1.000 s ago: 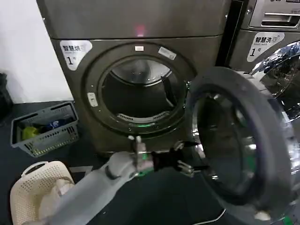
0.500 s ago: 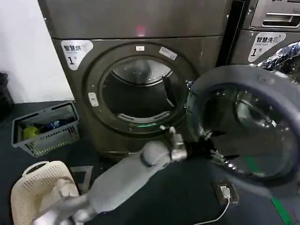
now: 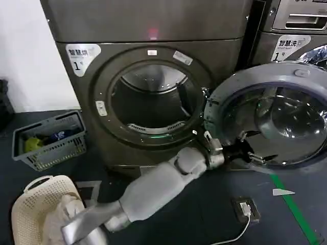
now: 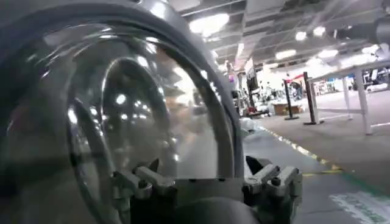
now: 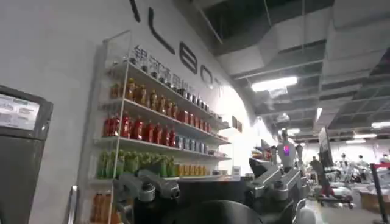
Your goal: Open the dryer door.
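Note:
The bronze-grey dryer point(image 3: 143, 25) stands with its round porthole uncovered. The dryer door point(image 3: 301, 76) is swung wide to the right, its grey inner face and dark glass bowl turned toward me. My left arm reaches across the floor, and my left gripper point(image 3: 254, 151) sits at the door's lower inner rim. In the left wrist view the door point(image 4: 122, 91) looms close, and my left gripper point(image 4: 204, 176) is open, its fingers spread wide with nothing gripped. My right gripper point(image 5: 207, 176) is open and empty, facing shelves of bottles.
A second machine point(image 3: 291, 25) with a drawer handle stands right behind the open door. A grey basket point(image 3: 48, 140) and a cream laundry basket point(image 3: 30, 204) sit on the floor at the left. A power adapter point(image 3: 245, 208) and green floor tape point(image 3: 294, 209) lie at the right.
The door has swung farther open to the right, from nearly edge-on to facing me. My left arm has stretched to the right along with it.

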